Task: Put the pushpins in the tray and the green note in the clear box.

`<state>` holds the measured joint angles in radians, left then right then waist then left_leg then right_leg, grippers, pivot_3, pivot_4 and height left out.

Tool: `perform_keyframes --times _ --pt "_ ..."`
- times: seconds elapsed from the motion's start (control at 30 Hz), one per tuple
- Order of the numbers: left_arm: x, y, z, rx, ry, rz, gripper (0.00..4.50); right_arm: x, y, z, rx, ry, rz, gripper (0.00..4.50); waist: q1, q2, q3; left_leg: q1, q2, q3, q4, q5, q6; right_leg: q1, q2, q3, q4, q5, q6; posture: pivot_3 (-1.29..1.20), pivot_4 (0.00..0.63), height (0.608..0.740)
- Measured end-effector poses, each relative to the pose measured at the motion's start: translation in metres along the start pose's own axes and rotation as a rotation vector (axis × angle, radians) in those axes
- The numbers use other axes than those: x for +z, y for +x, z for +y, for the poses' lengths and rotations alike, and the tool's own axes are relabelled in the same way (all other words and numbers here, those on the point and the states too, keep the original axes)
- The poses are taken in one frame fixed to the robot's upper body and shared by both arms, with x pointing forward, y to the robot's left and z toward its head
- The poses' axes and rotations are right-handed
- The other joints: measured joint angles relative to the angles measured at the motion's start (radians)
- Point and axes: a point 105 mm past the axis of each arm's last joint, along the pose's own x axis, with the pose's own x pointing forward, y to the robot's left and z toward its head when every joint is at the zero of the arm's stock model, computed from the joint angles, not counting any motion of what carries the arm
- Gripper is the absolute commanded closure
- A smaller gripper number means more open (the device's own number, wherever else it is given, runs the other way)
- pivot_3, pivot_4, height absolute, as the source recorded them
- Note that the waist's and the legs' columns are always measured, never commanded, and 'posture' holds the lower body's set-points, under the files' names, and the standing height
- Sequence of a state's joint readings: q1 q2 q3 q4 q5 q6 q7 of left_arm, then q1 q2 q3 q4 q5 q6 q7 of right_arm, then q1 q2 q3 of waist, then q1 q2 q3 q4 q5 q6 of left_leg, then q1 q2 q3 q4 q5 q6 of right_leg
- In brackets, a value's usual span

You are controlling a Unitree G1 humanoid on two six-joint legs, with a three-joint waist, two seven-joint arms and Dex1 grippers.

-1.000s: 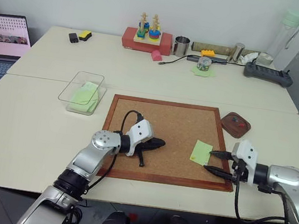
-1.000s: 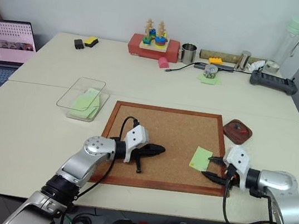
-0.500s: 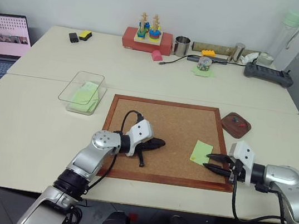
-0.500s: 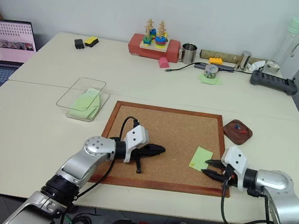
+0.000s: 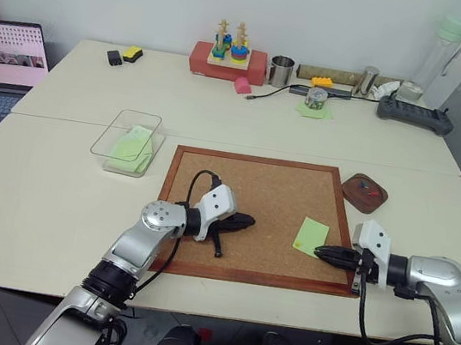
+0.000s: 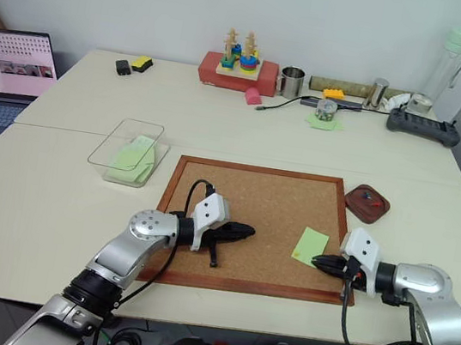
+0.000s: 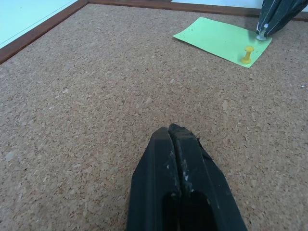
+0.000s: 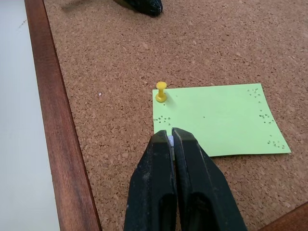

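- The light yellow-green square paper note (image 5: 310,236) lies flat on the wood-framed corkboard (image 5: 270,198), toward the board's 4 o'clock corner.
- A yellow pushpin (image 8: 161,91) stands upright in one corner of the note.
- The right gripper (image 8: 171,139) has its black fingers pressed together at the note's edge; a small pale thing shows between the tips, too tiny to name.
- The left gripper (image 7: 172,136) is closed, empty, over bare cork at the board's 8 o'clock.
- The transparent rectangular plastic box (image 5: 127,141), at 10 o'clock off the board, holds green notes.
- The small dark brown rounded tray (image 5: 364,192), at 2 o'clock, holds a red-headed pin (image 5: 370,192).
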<state>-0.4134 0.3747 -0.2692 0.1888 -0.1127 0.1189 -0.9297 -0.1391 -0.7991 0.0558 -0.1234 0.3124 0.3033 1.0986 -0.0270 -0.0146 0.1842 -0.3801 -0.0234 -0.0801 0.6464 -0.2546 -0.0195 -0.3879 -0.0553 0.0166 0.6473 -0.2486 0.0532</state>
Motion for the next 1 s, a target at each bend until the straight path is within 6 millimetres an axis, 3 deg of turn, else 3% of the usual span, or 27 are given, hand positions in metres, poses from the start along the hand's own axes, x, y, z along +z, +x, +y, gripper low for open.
perform_keyframes --times 0.1,0.3,0.47,0.53,0.6,0.77,0.9,1.0 --pt "0.0 0.0 0.0 0.0 0.0 0.0 4.5 0.002 -0.002 0.0 0.004 0.047 -0.015 4.46 0.001 0.0 0.0 0.0 0.0 0.0 0.0 0.0 0.0 0.0 0.0 0.0 0.0 0.0 0.0 0.0 0.15 0.74" --pt "-0.001 -0.001 0.0 0.003 0.007 -0.001 4.5 0.03 -0.018 -0.014 -0.043 0.106 -0.12 4.46 0.0 0.0 0.0 0.0 0.0 0.0 0.0 0.0 0.0 0.0 0.0 0.0 0.0 0.0 0.0 0.0 0.15 0.74" --pt "-0.001 -0.001 0.0 0.004 0.008 -0.001 4.5 0.036 -0.026 -0.024 -0.093 0.151 -0.147 4.46 -0.001 0.0 0.0 0.0 0.0 0.0 0.0 0.0 0.0 0.0 0.0 0.001 0.0 0.0 0.0 0.0 0.15 0.74" --pt "-0.002 -0.002 0.0 0.006 0.008 0.001 4.5 0.044 -0.027 -0.04 -0.178 0.165 -0.197 4.46 -0.003 0.0 0.0 0.001 0.0 0.001 0.0 0.0 0.0 0.0 0.0 0.001 0.0 0.0 0.0 0.0 0.15 0.74" --pt "-0.002 -0.001 0.0 0.007 0.008 0.0 4.5 0.046 -0.033 -0.073 -0.36 0.171 -0.211 4.46 -0.003 0.0 0.0 0.001 0.0 0.002 0.001 0.0 0.0 0.0 0.0 0.002 0.0 0.001 0.001 0.0 0.15 0.74" --pt "-0.001 -0.001 -0.001 -0.002 0.012 -0.002 4.5 0.027 -0.042 -0.119 -0.655 0.203 -0.16 4.46 0.0 0.0 -0.001 0.0 0.0 0.002 -0.001 0.0 0.0 0.0 0.0 0.0 0.0 0.001 0.0 0.0 0.15 0.74" --pt "-0.001 0.0 -0.001 -0.001 0.011 -0.003 4.5 0.008 -0.039 -0.129 -0.724 0.232 -0.113 4.46 -0.001 0.0 -0.001 0.0 0.0 0.003 0.0 0.0 0.0 0.0 0.0 0.001 0.001 0.001 0.0 0.0 0.15 0.74" --pt "-0.001 -0.001 0.0 0.003 0.011 0.001 4.5 0.0 -0.04 -0.136 -0.759 0.249 -0.098 3.99 -0.002 0.0 -0.001 0.0 0.0 0.004 0.0 0.0 0.0 0.0 0.0 0.001 0.0 0.001 0.0 0.0 0.15 0.74"
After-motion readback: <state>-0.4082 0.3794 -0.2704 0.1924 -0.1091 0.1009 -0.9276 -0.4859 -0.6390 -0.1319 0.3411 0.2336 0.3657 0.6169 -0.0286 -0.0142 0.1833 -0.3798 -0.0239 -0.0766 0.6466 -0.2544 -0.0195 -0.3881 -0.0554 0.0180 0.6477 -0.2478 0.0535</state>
